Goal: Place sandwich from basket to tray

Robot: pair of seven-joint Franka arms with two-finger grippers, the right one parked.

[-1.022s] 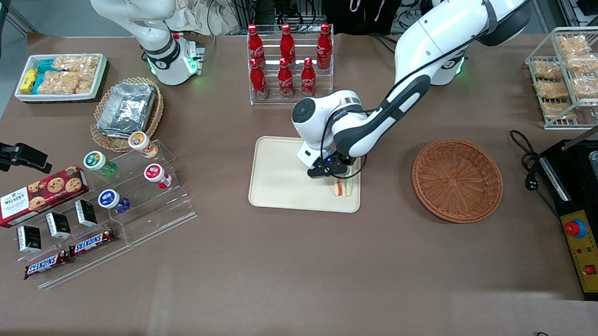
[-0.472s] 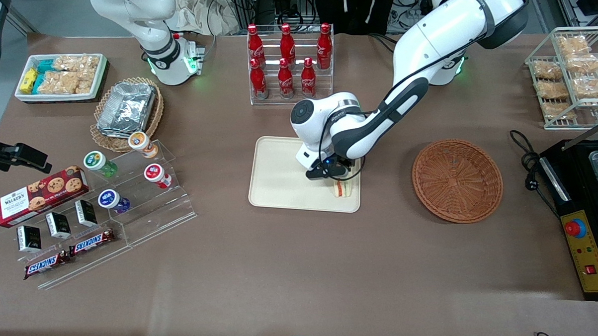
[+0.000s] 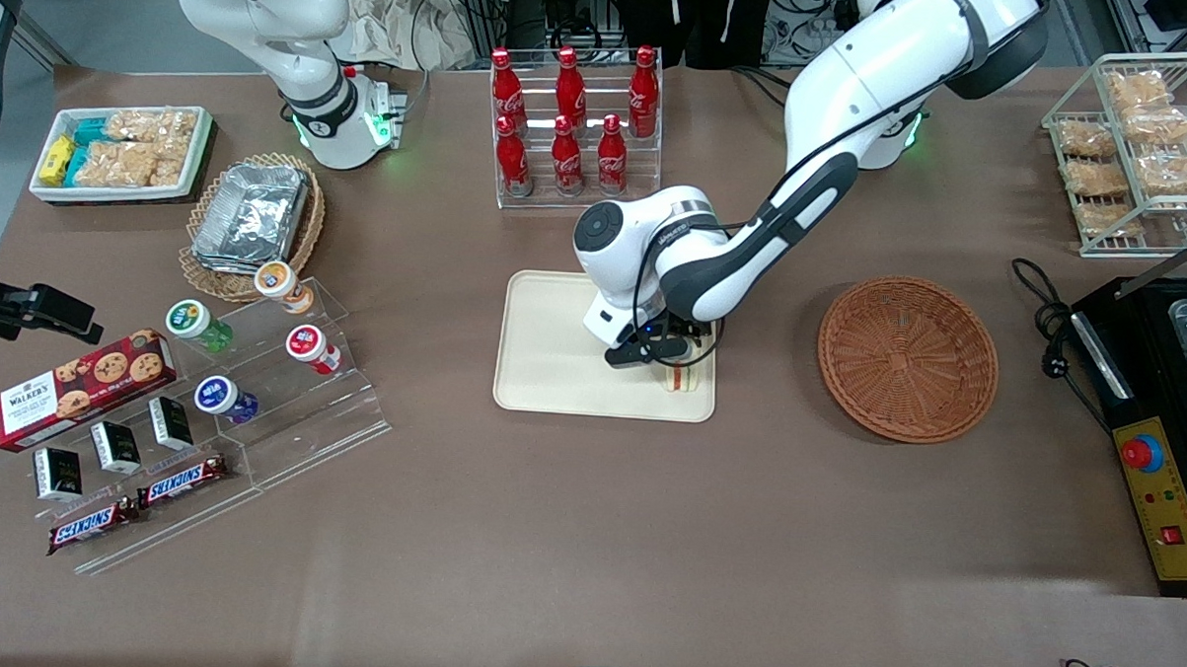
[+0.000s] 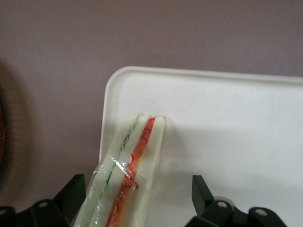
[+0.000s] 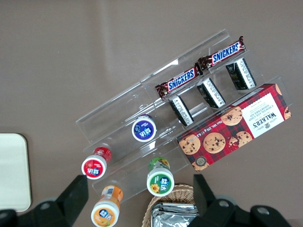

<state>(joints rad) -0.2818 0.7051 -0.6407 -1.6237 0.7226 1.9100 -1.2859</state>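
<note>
The sandwich (image 3: 680,379), a wrapped white wedge with orange-red and green layers, rests on the cream tray (image 3: 553,372), close to the tray's corner nearest the basket. My left gripper (image 3: 664,360) hovers just over it and is open. In the left wrist view the sandwich (image 4: 135,156) lies between the two black fingers (image 4: 71,194), close beside one and well apart from the other, on the tray (image 4: 227,123). The reddish-brown woven basket (image 3: 907,357) sits beside the tray toward the working arm's end, with nothing in it.
A rack of red cola bottles (image 3: 571,125) stands farther from the front camera than the tray. A clear stand with jars and snack bars (image 3: 246,381) lies toward the parked arm's end. A black appliance (image 3: 1159,393) and a wire snack rack (image 3: 1138,145) are at the working arm's end.
The wrist has shifted a little toward the front camera and turned slightly. The sandwich has stayed at the same corner of the tray.
</note>
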